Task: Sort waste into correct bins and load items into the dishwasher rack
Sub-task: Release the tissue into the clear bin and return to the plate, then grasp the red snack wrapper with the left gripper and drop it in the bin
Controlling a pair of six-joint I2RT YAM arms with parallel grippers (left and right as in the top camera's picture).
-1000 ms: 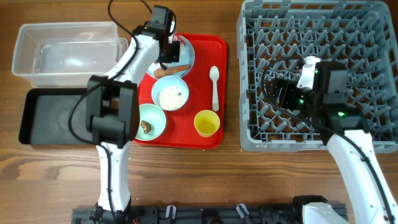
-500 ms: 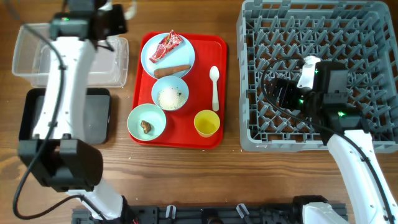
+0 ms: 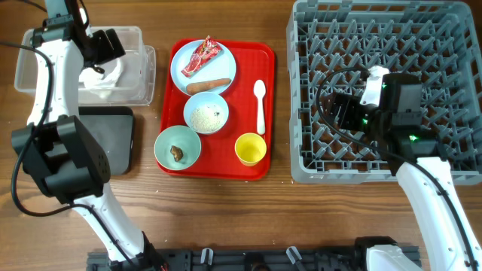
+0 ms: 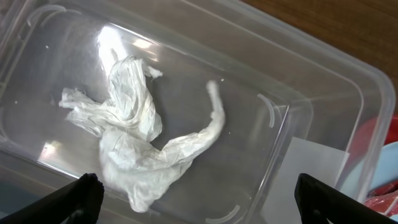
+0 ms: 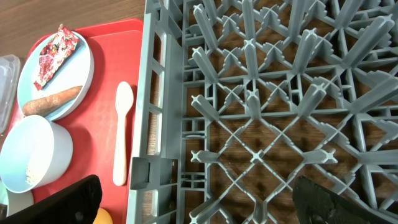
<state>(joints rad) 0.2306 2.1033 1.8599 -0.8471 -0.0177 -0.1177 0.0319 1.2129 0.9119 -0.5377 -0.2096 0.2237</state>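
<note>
"Two grippers. Are both of them free?"

"Yes. The left gripper (image 4: 199, 202) hovers with its jaws wide apart and holds nothing. Under it the white tissue (image 4: 137, 149) lies loose on the floor of the clear tub (image 3: 21, 68). The right gripper (image 5: 199, 208) is also spread and empty, above the dishwasher rack (image 3: 301, 150) by the right edge."

"How much is done?"

"Little, I judge: one piece of waste is binned. The wrapper (image 3: 202, 54) and sausage stick (image 3: 209, 84) rest on the plate (image 3: 222, 64). The rice bowl (image 3: 205, 114), lump bowl (image 3: 178, 145), cup (image 3: 250, 148) and spoon (image 3: 260, 104) sit on the red tray (image 3: 248, 169) mid-bench. The rack has no dish, and the visible part of the black tray (image 3: 113, 143) is bare."

"Is there room?"

"The left fingers are above the tub walls, so it need not rise first. The rack wall stands just beside the red tray. Along the near edge the wood is open."
</note>
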